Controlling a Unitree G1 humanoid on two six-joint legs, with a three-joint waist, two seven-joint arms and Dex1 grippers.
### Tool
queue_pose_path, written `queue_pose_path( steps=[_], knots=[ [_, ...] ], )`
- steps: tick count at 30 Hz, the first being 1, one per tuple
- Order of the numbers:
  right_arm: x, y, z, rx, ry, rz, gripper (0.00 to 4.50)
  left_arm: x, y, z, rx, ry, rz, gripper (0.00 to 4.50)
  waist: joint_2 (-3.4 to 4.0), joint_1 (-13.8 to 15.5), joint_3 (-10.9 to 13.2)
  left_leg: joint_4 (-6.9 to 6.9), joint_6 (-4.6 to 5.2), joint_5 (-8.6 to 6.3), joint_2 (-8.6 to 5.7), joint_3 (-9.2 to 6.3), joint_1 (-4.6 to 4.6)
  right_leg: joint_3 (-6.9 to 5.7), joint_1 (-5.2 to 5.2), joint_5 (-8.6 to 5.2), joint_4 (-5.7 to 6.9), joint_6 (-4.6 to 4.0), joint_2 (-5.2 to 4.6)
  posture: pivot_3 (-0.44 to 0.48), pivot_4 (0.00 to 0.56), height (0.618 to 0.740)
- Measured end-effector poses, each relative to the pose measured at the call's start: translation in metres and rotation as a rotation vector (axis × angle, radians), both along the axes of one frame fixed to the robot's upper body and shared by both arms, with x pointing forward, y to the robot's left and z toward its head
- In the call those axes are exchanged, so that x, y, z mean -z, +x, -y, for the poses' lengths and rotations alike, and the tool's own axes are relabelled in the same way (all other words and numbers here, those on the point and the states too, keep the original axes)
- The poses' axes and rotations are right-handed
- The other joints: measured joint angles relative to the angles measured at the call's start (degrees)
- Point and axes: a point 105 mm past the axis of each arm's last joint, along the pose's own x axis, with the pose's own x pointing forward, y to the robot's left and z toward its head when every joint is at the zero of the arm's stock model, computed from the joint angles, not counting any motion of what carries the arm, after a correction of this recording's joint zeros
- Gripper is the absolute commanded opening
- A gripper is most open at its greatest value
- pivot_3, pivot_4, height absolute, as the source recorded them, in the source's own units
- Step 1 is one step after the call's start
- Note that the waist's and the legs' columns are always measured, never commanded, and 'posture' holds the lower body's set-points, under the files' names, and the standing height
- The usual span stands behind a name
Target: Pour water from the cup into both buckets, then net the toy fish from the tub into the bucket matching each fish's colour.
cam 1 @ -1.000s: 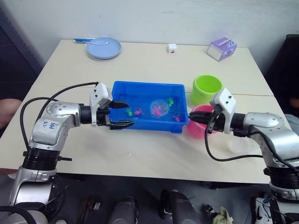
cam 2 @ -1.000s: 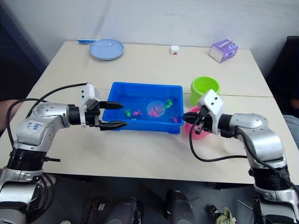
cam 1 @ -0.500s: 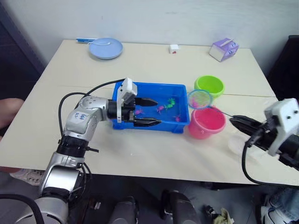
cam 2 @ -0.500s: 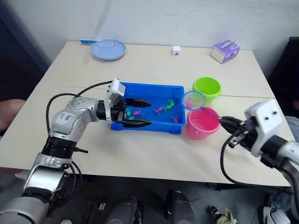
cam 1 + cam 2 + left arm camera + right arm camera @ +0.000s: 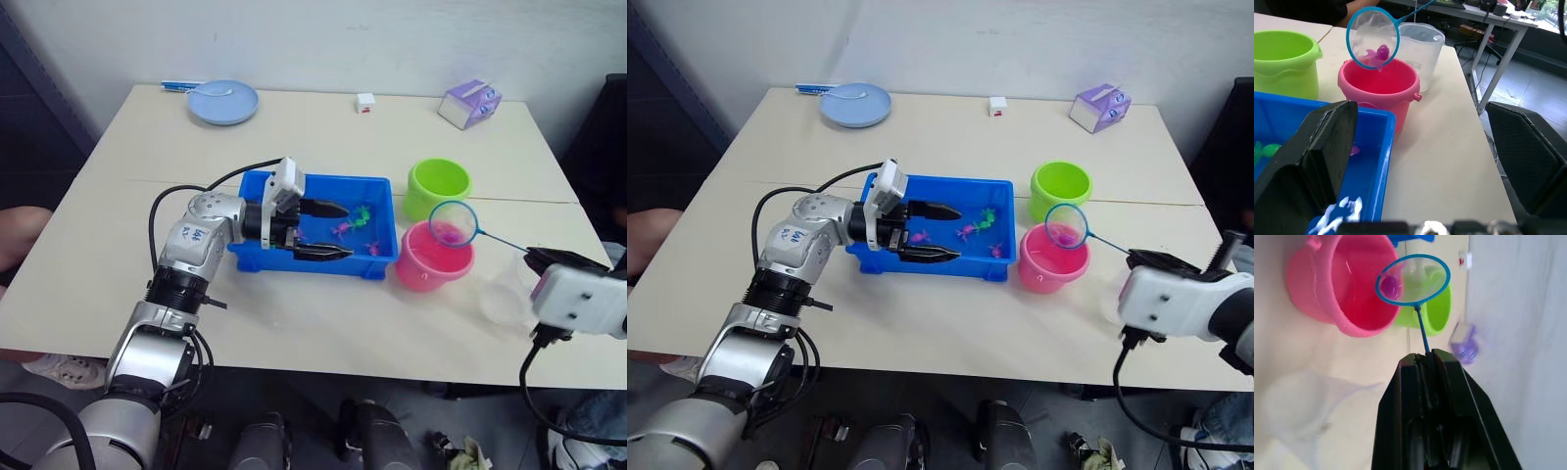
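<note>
My right gripper (image 5: 1426, 355) is shut on the thin handle of a blue net (image 5: 453, 223). The hoop hangs just above the pink bucket (image 5: 431, 264) with a pink toy fish (image 5: 1382, 51) in the mesh. The lime green bucket (image 5: 438, 184) stands behind the pink one. The clear cup (image 5: 507, 292) stands upright to the right of the pink bucket. My left gripper (image 5: 347, 231) is open over the blue tub (image 5: 338, 179), nothing between its fingers. Green fish (image 5: 362, 211) and pink fish (image 5: 372, 247) lie in the tub's water.
At the table's far left sits a pale blue plate (image 5: 223, 101) with blue sticks beside it. A small white cube (image 5: 365, 101) and a purple box (image 5: 466, 103) stand along the far edge. The table's right edge is close behind the cup.
My right arm drew back to the right and lifted the net out of the tub to above the pink bucket, a pink fish in it. My left gripper moved right over the tub.
</note>
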Motion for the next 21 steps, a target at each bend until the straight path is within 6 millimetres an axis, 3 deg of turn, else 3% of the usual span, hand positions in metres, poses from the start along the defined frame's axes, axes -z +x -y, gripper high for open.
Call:
queue_pose_path(
  steps=[4,11,15,21],
  knots=[
    [0.002,0.004,0.012,-0.024,-0.114,0.014,0.78,0.001,0.002,-0.002,-0.009,0.007,0.0,4.5,0.0,0.0,0.0,0.0,0.0,0.0,0.01,-0.01,-0.02,-0.03,0.0,0.0,-0.02,0.0,0.0,0.0,0.15,0.739],
    [0.004,0.002,0.004,-0.114,-0.17,-0.013,0.78,0.001,0.002,-0.002,-0.012,0.01,0.02,4.5,0.0,0.0,0.0,0.0,0.0,0.0,0.03,-0.01,0.0,-0.02,0.0,0.0,-0.01,0.0,0.01,0.0,0.15,0.739],
    [-0.01,0.01,0.013,-0.088,-0.175,0.053,0.78,0.0,0.003,-0.003,-0.016,0.01,0.026,4.5,0.0,0.0,0.0,0.04,0.01,0.0,0.03,0.0,0.0,0.0,0.01,0.01,0.0,0.02,-0.02,0.0,0.15,0.739],
    [-0.003,0.012,0.008,-0.127,-0.183,0.016,0.78,-0.001,0.005,-0.007,-0.037,0.017,0.037,4.5,0.0,0.0,0.0,0.03,0.01,0.0,0.04,-0.02,0.0,-0.01,0.01,0.01,0.0,0.02,-0.03,0.0,0.15,0.739]
  ],
)
